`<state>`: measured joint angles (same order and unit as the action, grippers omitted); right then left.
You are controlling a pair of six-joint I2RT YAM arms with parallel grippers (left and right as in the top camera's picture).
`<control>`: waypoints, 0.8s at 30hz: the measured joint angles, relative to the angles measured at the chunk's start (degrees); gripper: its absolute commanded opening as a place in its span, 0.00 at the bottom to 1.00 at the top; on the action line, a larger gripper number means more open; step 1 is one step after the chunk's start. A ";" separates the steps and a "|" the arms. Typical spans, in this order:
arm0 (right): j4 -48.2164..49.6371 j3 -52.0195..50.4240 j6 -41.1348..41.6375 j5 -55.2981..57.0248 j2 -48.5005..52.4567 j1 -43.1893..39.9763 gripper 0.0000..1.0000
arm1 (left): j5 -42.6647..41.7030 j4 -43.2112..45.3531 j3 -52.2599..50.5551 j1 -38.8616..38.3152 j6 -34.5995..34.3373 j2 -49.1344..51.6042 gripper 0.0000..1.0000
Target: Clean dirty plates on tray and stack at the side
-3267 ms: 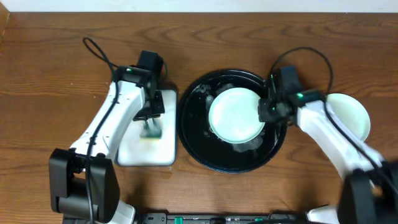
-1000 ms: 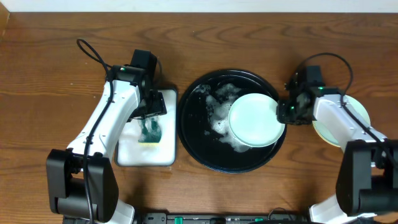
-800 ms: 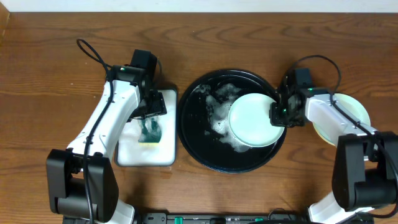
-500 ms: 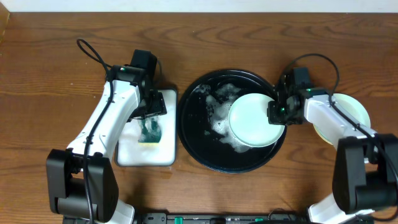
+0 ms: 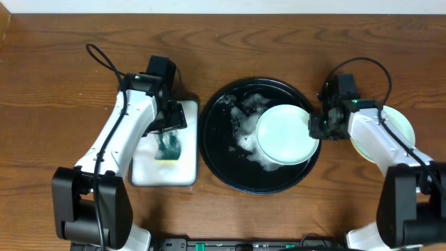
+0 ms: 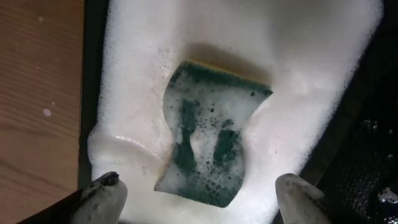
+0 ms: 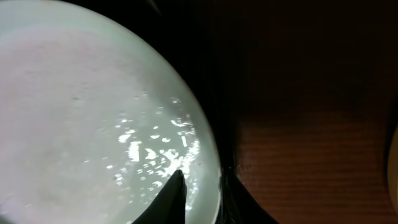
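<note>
A brown wood-grain tabletop (image 5: 56, 70) is filling nearly the whole overhead view, with a pale strip (image 5: 223, 5) running along the top edge of the frame. Two white arms with black joints are reaching in from the bottom corners, the left arm (image 5: 122, 136) at centre left and the right arm (image 5: 373, 136) at centre right.

The tray (image 5: 203, 136) is sitting at the middle of the frame, black and glossy, with white suds (image 5: 244, 125) spreading across its upper left part. Just left of it, touching or nearly touching its rim, the white sponge dish (image 5: 164, 174) is lying on the tabletop, foamy inside.

A mint plate (image 5: 282, 134) is resting in the right half of the tray, its right edge reaching the tray's rim. A second plate (image 5: 401, 125) is lying off the tray at the right of the frame, partly under the right arm, with a yellowish edge showing at its lower left.

A green sponge (image 6: 211, 137), soapy and bent inward at its sides, is lying in the dish.

The left gripper (image 6: 200, 198) is hanging over the sponge with its fingers spread wide, touching nothing. The right gripper (image 5: 313, 127) is partly open at the mint plate's right rim.
</note>
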<state>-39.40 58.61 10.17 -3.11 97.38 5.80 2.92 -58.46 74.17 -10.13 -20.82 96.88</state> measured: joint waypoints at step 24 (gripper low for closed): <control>4.17 0.00 -0.17 -6.43 2.56 1.70 0.15 | 0.00 0.00 0.00 0.00 -0.02 0.00 0.83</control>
<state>-35.22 58.61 10.00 -9.54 99.94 7.51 2.92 -58.46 74.17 -10.13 -20.84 96.88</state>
